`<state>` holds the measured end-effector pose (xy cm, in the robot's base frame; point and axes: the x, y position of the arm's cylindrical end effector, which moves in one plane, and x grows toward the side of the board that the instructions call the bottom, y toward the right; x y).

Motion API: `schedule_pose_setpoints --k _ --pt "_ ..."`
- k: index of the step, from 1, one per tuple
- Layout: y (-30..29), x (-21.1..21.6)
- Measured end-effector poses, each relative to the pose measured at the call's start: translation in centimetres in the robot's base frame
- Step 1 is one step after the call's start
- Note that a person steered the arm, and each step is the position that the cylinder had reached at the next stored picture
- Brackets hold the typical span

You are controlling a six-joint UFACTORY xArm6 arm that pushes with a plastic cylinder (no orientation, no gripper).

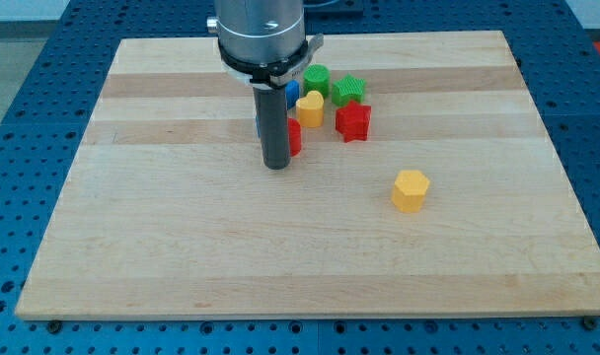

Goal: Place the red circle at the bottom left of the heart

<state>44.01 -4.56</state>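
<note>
Across the middle of the view lies the pale wooden tabletop (182, 247), most of it bare, with the blocks gathered near its top centre. That clustering matters: the heart sits among neighbours, so room around it is tight.

Next in size is my arm's grey housing (261, 35), coming down from the view's top and ending in the dark rod. I have no fingers, so nothing is gripped or released; I only push. My tip (276, 166) rests on the board just in front of the red circle (294, 138), touching it or nearly so; the rod hides most of that block and only its right edge shows.

The yellow heart (310, 109) lies just up and to the right of the red circle, so the circle already sits close to the heart's bottom left. I judge the task nearly finished, with at most a small nudge left.

A red star (353, 121) stands just right of the heart. Two green blocks (317, 79) (347, 90) sit behind it, one a star, the other round. A blue block (292, 94) peeks out behind the rod, mostly hidden.

Well apart, toward the view's lower right, a yellow hexagon (411, 190) sits alone and plays no part.
</note>
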Motion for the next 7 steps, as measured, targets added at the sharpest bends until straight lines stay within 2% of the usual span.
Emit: schedule_pose_setpoints --k 7 --pt "2.0 -0.8"
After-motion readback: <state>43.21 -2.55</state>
